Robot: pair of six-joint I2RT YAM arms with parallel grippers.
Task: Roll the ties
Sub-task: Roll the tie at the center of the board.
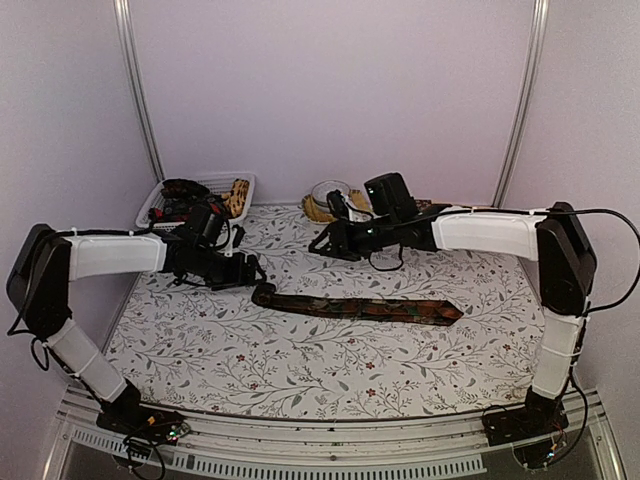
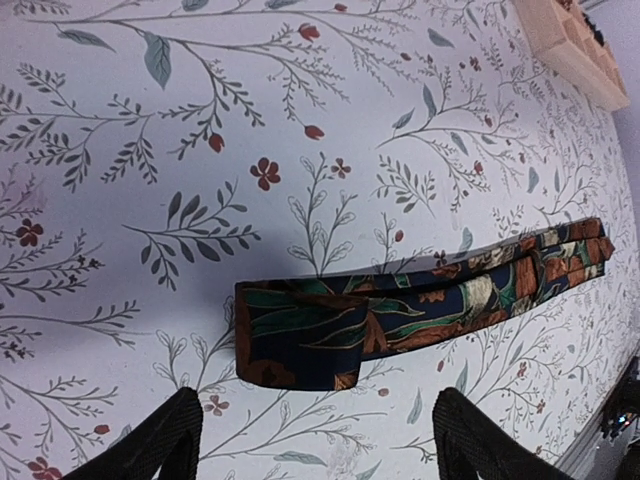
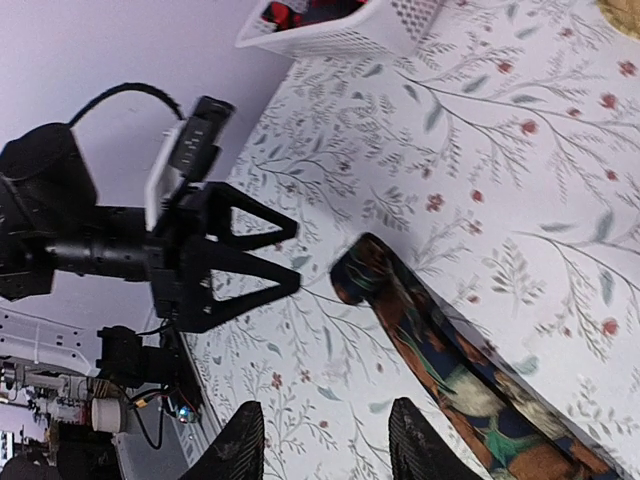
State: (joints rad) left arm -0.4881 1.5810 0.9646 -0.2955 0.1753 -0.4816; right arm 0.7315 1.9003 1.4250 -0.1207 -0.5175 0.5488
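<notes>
A surface [image 1: 300, 370] covered in a pale cloth printed with leafy sprigs and small red flowers is seen from above, with two white-and-black robot arms reaching in from the sides. At the back left corner stands a white slotted basket [image 1: 215, 177] holding other ties [image 1: 185, 190], dark, red and tan-patterned. At the back centre sits a round bowl [image 1: 328, 186] with something tan under it. A thin black cable [image 1: 385, 264] loops down from the right arm. One tie [image 1: 360, 306] lies flat across the middle of the surface, running left to right. It is dark navy with green leaves and rust-brown and cream shapes; its right end comes to a point, and its left end is folded back over itself into a blunt doubled edge. The left hand [image 1: 250, 272] is just beside that folded end, fingers [image 2: 160, 440] spread wide and pinching nothing. The right hand [image 1: 322, 246] hovers behind the tie, apart from it, fingers partly spread, holding nothing.
</notes>
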